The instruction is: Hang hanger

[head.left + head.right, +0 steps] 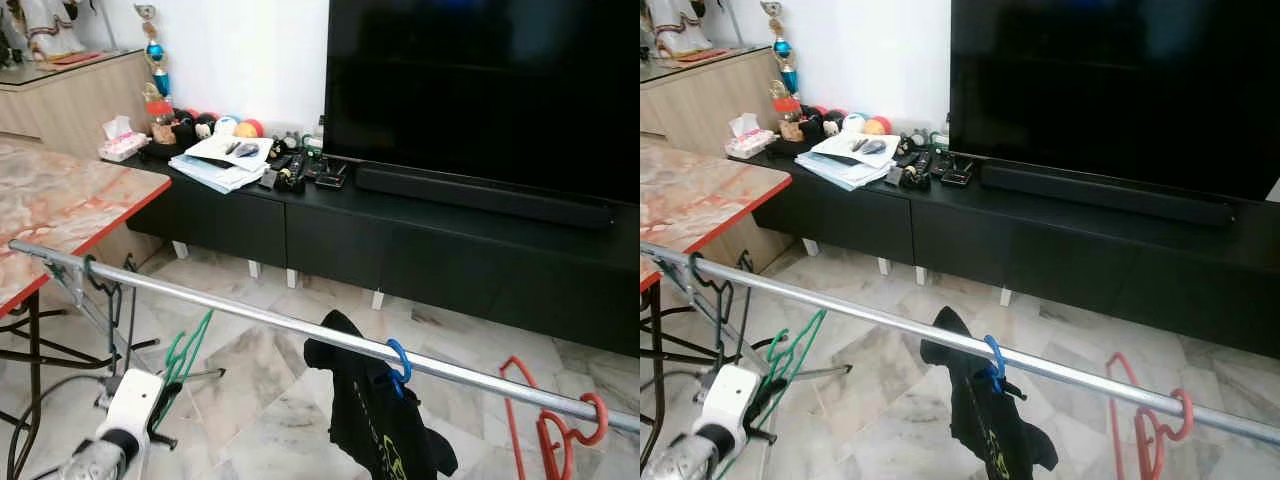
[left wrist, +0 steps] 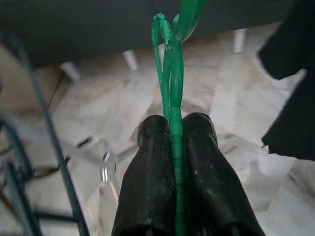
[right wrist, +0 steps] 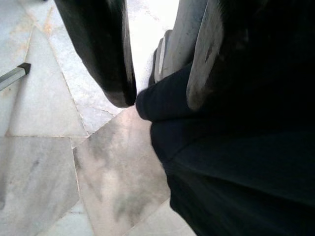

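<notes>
A silver rail (image 1: 250,312) runs across in front of me, from upper left down to lower right. My left gripper (image 1: 152,408) is below its left part, shut on a thin green hanger (image 1: 186,352) that rises toward the rail without touching it. In the left wrist view both black fingers (image 2: 152,162) pinch the green hanger (image 2: 173,98). A blue hanger (image 1: 400,361) carrying a black garment (image 1: 375,415) hangs mid-rail. Red hangers (image 1: 560,432) hang at the right end, and a dark hook (image 1: 98,282) at the left. My right gripper (image 3: 157,98) hangs open over marble floor beside dark cloth (image 3: 236,162).
A marble-topped table with a red edge (image 1: 70,200) stands at the left. A black TV console (image 1: 400,240) with papers, remotes and balls, and a large TV (image 1: 480,90), lies beyond the rail. Rack legs (image 1: 95,310) and cables sit lower left.
</notes>
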Tool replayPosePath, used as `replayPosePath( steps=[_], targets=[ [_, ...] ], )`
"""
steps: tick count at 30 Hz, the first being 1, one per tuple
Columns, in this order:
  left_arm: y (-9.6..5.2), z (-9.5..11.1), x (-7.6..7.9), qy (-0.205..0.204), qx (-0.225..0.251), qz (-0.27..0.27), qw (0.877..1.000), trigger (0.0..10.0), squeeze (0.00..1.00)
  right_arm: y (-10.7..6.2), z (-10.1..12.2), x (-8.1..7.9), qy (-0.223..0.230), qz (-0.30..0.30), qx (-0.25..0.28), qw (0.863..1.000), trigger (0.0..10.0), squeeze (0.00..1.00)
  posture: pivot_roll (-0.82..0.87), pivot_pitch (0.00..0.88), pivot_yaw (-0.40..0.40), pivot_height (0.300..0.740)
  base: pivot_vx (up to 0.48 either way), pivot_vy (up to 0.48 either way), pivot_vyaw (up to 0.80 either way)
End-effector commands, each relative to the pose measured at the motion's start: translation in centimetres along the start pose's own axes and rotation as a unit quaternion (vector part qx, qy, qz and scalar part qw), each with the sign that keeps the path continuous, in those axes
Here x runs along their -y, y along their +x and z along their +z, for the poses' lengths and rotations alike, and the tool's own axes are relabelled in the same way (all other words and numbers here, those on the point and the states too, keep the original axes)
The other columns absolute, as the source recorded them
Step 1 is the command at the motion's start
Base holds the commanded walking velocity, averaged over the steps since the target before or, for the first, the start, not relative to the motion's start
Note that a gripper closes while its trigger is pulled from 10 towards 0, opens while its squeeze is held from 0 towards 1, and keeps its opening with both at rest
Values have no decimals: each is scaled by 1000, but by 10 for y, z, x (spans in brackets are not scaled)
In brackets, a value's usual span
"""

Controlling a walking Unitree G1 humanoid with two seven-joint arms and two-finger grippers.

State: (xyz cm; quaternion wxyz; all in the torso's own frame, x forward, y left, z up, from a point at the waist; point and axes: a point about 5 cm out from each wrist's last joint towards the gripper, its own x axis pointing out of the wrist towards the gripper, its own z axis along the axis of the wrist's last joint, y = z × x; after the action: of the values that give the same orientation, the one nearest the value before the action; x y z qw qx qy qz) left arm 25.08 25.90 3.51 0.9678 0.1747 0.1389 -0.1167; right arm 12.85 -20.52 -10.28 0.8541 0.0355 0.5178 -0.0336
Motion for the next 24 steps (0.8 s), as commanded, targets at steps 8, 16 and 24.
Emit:
replayPosePath(
  steps=[8,16,24],
  targets=[
    [18,30,-2,39,35,-27,998,10000,0,0,3,-1,6,-2,9,1000,10000,0,70,0,-20,740,0,0,0],
    [29,50,-1,38,70,-18,997,10000,0,1,4,-1,9,-2,10,1000,10000,0,61,0,-21,740,0,0,0],
    [27,58,0,53,92,-41,993,10000,0,1,4,0,8,-3,10,1000,10000,0,65,0,-26,740,0,0,0]
  ],
)
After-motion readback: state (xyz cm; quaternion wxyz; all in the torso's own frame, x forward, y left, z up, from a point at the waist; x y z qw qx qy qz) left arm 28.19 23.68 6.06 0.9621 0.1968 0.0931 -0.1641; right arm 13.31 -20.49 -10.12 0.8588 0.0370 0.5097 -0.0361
